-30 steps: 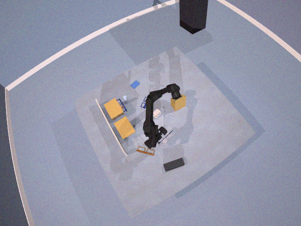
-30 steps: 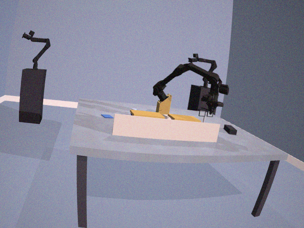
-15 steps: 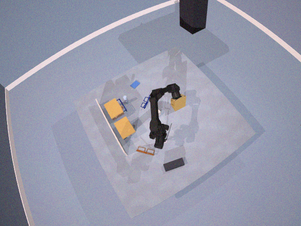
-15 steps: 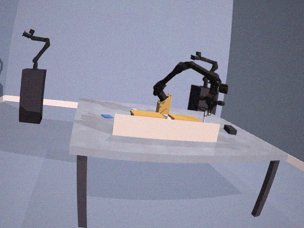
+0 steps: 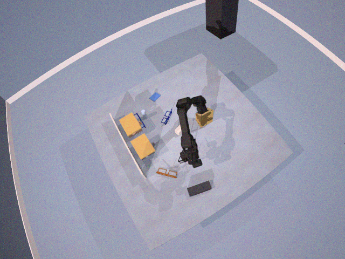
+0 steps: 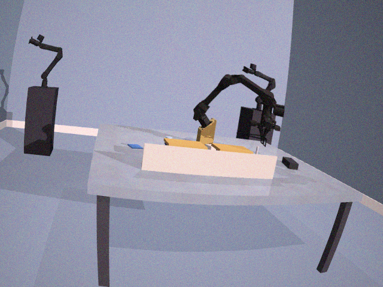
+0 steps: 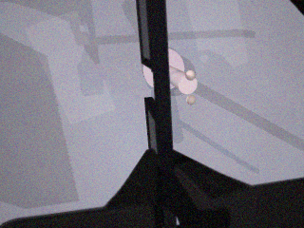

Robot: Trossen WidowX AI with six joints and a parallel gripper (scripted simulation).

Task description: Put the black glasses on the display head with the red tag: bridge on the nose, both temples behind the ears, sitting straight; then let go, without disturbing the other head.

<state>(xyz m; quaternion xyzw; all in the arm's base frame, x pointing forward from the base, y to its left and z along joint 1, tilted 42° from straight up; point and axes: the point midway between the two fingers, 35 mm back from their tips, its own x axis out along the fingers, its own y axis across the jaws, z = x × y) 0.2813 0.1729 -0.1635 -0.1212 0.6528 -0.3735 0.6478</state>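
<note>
My gripper [image 5: 182, 157] [image 6: 263, 133] is shut on the black glasses [image 5: 179, 161] [image 6: 263, 142] and holds them above the table. In the exterior view a dark lens outline hangs below the fingers. In the wrist view the fingers form one dark upright bar, and the glasses cannot be made out. A pale pink stand [image 7: 187, 85] with a round base and two small beads beside its top is below the gripper; a pale post [image 6: 257, 150] shows in the exterior view. No red tag can be made out, and which head is which cannot be told.
Orange glasses [image 5: 167, 172] and a dark block [image 5: 199, 188] [image 6: 289, 162] lie near the gripper. A long pale wall [image 5: 127, 145] [image 6: 207, 161] stands beside two yellow panels [image 5: 130, 124] [image 5: 143, 146]. Blue glasses [image 5: 166, 120] and a blue pad [image 5: 154, 96] [image 6: 134, 146] lie farther off.
</note>
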